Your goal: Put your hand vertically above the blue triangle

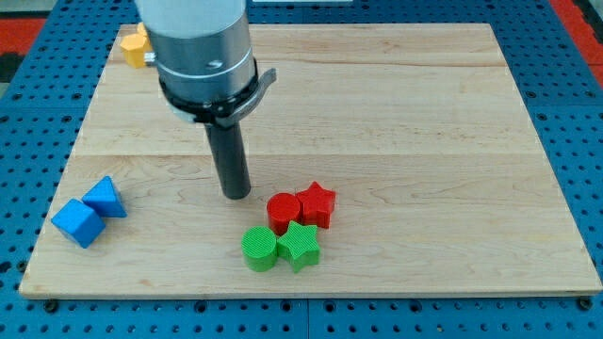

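Note:
The blue triangle (105, 197) lies near the board's left edge, low in the view, touching a blue cube (76, 222) at its lower left. My tip (236, 194) rests on the board well to the right of the blue triangle, at about the same height in the view. It touches no block. The red cylinder (282, 211) is just to the tip's lower right.
A red star (317, 203) sits beside the red cylinder. A green cylinder (259, 249) and a green star (300, 245) lie just below them. A yellow block (136, 46) sits at the top left, partly hidden by the arm. The wooden board (424, 141) lies on a blue pegboard.

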`<state>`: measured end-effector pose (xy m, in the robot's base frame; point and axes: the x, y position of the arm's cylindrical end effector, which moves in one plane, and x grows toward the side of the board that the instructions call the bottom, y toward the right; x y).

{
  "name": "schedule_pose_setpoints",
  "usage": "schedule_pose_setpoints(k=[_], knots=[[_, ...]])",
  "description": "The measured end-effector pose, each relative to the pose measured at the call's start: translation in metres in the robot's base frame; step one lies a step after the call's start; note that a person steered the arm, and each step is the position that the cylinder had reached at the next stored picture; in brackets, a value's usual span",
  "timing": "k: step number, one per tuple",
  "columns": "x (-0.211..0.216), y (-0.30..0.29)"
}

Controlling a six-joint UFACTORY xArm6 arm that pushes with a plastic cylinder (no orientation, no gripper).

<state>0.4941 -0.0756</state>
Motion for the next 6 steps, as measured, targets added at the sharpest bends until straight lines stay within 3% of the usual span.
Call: schedule_pose_setpoints(k=[2, 4, 6], knots=[[-0.010, 0.000], [-0.066, -0.087], [-0.027, -0.176]])
